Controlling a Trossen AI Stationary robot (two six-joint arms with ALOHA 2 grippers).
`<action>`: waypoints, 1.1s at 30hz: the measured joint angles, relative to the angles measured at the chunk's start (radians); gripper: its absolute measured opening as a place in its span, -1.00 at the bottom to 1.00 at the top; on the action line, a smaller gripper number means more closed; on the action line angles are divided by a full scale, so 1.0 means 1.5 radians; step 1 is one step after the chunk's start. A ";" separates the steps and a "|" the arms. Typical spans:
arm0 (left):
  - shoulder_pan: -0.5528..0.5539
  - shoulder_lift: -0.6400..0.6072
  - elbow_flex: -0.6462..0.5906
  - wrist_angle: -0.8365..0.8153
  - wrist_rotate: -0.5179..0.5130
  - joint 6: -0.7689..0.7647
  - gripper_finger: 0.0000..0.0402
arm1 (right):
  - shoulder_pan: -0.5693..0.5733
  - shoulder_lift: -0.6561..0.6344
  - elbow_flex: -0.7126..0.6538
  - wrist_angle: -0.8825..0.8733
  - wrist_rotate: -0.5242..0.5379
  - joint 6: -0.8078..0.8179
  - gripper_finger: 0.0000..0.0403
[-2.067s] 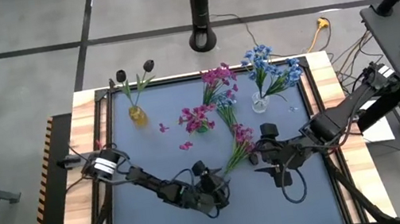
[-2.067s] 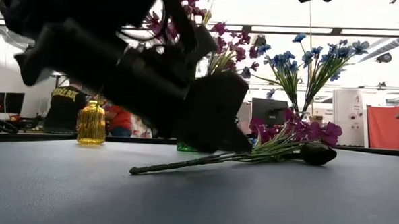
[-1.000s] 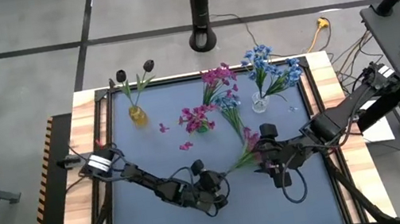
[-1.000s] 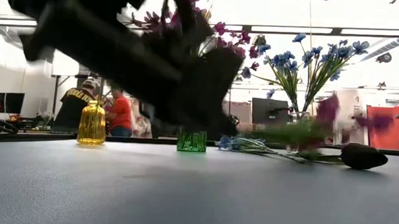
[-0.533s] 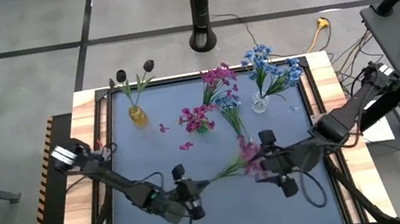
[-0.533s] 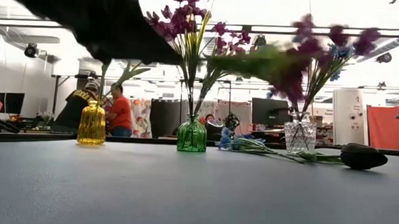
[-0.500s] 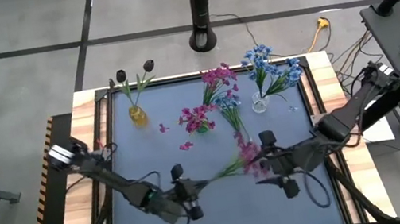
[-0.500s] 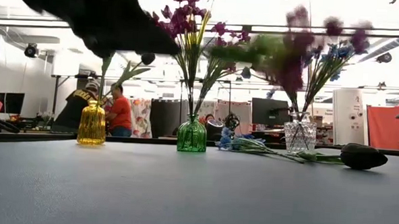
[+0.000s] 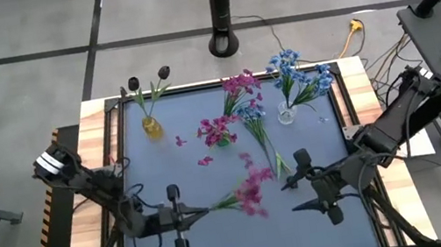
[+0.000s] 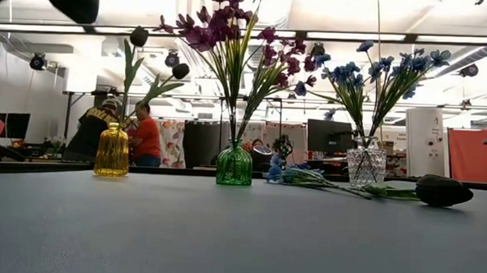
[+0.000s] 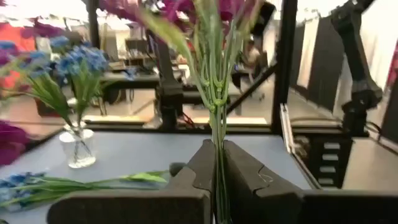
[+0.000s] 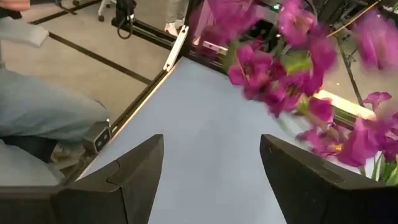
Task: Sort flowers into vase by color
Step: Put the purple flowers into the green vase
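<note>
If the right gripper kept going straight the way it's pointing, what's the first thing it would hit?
Most likely the magenta-pink flower sprig held by the shut left gripper. The open right gripper faces those blooms across the blue-grey table mat; depth is uncertain, so it might pass just under them.

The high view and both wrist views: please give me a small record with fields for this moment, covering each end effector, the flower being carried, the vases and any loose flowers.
left end effector: shut on the pink sprig's stem
pink sprig: lifted, held at the stem by the left end effector
right end effector: open, empty, beside the sprig's blossoms
yellow vase: two dark buds
green vase: pink flowers
clear vase: blue flowers
blue sprig: lying on the mat
loose petals: pink, on the mat near the green vase
</note>
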 joint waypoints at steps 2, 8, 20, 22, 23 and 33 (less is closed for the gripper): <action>0.000 0.013 -0.016 0.064 0.008 0.023 -1.00 | -0.004 0.005 -0.017 0.029 0.000 -0.008 0.29; 0.000 0.058 -0.003 0.170 0.058 0.114 -1.00 | -0.022 0.020 -0.088 0.165 0.000 -0.032 0.28; 0.013 0.126 0.106 0.195 0.067 0.221 -1.00 | -0.085 0.098 -0.161 0.425 -0.006 -0.088 0.34; 0.021 0.136 0.126 0.196 0.068 0.233 -1.00 | -0.087 0.121 -0.161 0.473 -0.022 -0.108 0.35; 0.025 0.141 0.137 0.197 0.067 0.243 -1.00 | -0.087 0.134 -0.161 0.505 -0.023 -0.120 0.35; 0.054 0.154 0.195 0.202 0.067 0.312 -1.00 | -0.091 0.275 -0.162 0.859 -0.023 -0.186 0.33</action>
